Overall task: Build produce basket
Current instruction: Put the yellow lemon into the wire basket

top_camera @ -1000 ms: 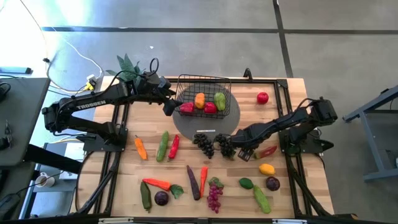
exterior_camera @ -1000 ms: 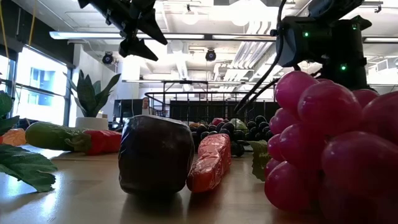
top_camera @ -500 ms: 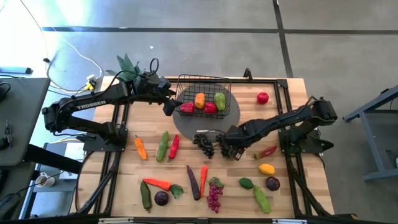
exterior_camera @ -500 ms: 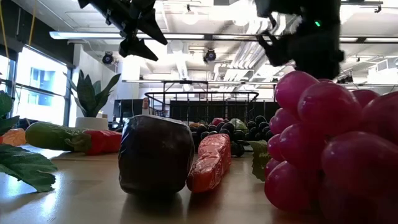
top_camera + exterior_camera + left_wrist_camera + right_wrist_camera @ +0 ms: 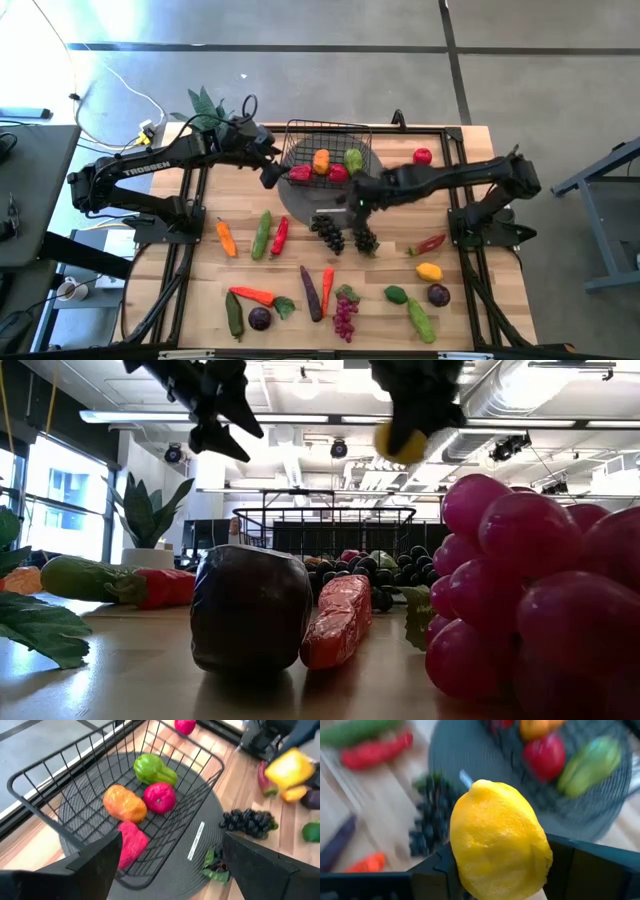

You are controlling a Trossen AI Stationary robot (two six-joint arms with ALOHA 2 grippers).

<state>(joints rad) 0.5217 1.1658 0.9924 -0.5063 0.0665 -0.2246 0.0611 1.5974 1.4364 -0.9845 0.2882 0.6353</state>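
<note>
Right hand point(image 5: 495, 885) is gripping a yellow lemon point(image 5: 497, 840) btwn its fingers, hanging above the grey round mat point(image 5: 300, 205) just in front of the basket point(image 5: 330, 128). Left hand point(image 5: 268, 172) is hovering at the basket's left side w/ fingers spread, holding nothing. Basket is sitting on the mat at the far centre of the bench point(image 5: 200, 270) and is carrying an orange piece point(image 5: 125, 804), a red apple point(image 5: 160, 797), a green pepper point(image 5: 152, 768) and a pink-red piece point(image 5: 131, 842). Dark grapes point(image 5: 328, 232) are lying just beside the mat's near edge. Remaining produce point(image 5: 335, 300) is lying scattered across the near half of the bench; one red apple point(image 5: 422, 156) is sitting right of the basket.
</note>
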